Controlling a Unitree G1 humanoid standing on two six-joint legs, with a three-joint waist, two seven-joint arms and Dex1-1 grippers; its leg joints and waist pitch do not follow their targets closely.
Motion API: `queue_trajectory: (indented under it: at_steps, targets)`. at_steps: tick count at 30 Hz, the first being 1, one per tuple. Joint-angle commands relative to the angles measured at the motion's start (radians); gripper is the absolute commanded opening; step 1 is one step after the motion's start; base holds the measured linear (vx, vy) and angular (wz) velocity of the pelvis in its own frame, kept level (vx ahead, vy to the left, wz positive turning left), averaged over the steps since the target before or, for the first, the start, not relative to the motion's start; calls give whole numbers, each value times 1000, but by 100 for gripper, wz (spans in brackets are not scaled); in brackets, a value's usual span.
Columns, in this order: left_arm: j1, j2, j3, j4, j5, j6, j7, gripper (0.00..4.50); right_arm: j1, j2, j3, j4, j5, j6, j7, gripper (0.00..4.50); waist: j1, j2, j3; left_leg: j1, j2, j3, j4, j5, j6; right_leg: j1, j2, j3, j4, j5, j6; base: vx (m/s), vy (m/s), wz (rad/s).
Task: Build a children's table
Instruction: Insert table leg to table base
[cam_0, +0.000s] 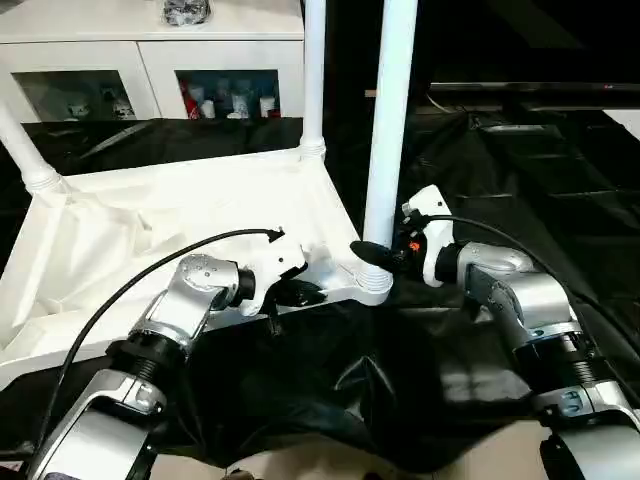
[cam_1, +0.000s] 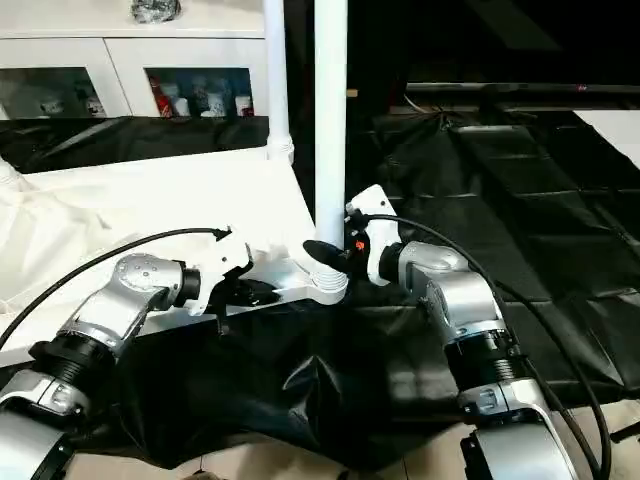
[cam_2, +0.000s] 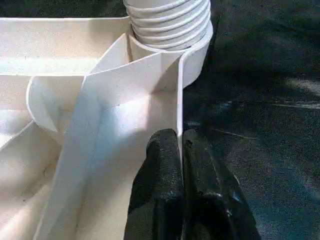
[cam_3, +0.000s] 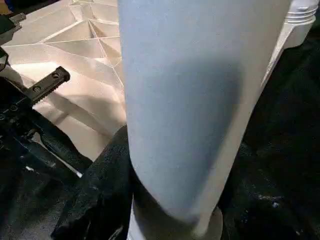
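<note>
— So where's the white plastic ribbed tabletop (cam_0: 150, 240)?
— Upside down on the black sheet (cam_0: 520, 180). My left gripper (cam_2: 181, 150) pinches its near rim, fingers pressed together.
— And the right?
— My right gripper (cam_0: 372, 254) clasps the white cylindrical tube leg (cam_0: 388, 130), upright in the near corner socket (cam_0: 372, 285).

One tabletop (cam_0: 150, 230), three legs (cam_0: 388, 120), two claws (cam_0: 372, 256), one cabinet (cam_0: 150, 60).

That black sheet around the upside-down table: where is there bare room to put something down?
On the black sheet, the wide stretch right of the near leg lies bare, and so does the strip in front of the tabletop edge. It is crowded at the near corner, where the left gripper pinches the rim and the right gripper clasps the leg.
</note>
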Motion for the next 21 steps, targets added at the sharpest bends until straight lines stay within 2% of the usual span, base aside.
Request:
queue_trajectory:
  at_steps: [1,3,5,8,13,17,18,19,20,21]
  targets:
    - [-9,1,-12,17,16,7,0,0,-16,9,-19,39,6,-8,-6,189,5,-2,-75,9,33,-11,-68,-250,25,57,-61,50,-71,-376,-157,0,0,0]
    - [-8,0,-14,15,15,6,-1,0,-22,22,-36,65,18,-17,-8,189,3,0,-73,10,33,-12,-68,-263,22,56,-61,49,-74,-387,-156,0,0,0]
    - [-7,0,-16,13,14,5,-2,0,-24,41,-83,96,53,-16,-23,189,2,1,-74,10,33,-12,-68,-270,22,56,-61,49,-74,-383,-159,0,0,0]
    - [-7,0,-16,12,13,7,-3,0,-18,47,-107,102,72,-12,-30,189,3,3,-76,11,34,-13,-68,-259,22,57,-62,50,-72,-366,-165,0,0,0]
    - [-15,0,-10,18,13,7,-1,0,65,80,-178,81,134,-8,-34,189,7,6,-76,11,34,-12,-69,-264,23,57,-61,50,-72,-347,-172,0,0,0]
    - [-27,-2,-4,30,15,2,13,0,146,107,-175,39,145,-32,-30,189,10,7,-75,12,35,-13,-71,-272,21,57,-62,49,-74,-360,-164,0,0,0]
    - [-27,-2,-4,30,15,2,13,0,146,107,-175,39,145,-32,-30,189,9,13,-74,12,34,-13,-73,-285,17,56,-60,48,-76,-366,-160,0,0,0]
    - [-29,-3,-4,33,15,1,15,0,165,112,-169,31,142,-42,-31,189,9,10,-74,13,32,-14,-73,-294,16,56,-60,46,-77,-381,-158,0,0,0]
    - [-31,-3,-4,36,17,-3,19,0,184,118,-168,25,138,-55,-36,189,9,11,-73,13,32,-14,-73,-302,15,55,-61,46,-79,-395,-155,0,0,0]
    - [-33,-5,-4,39,19,-4,21,0,202,123,-167,20,133,-70,-42,189,10,25,-72,17,31,-16,-73,-316,11,54,-63,45,-81,-418,-148,0,0,0]
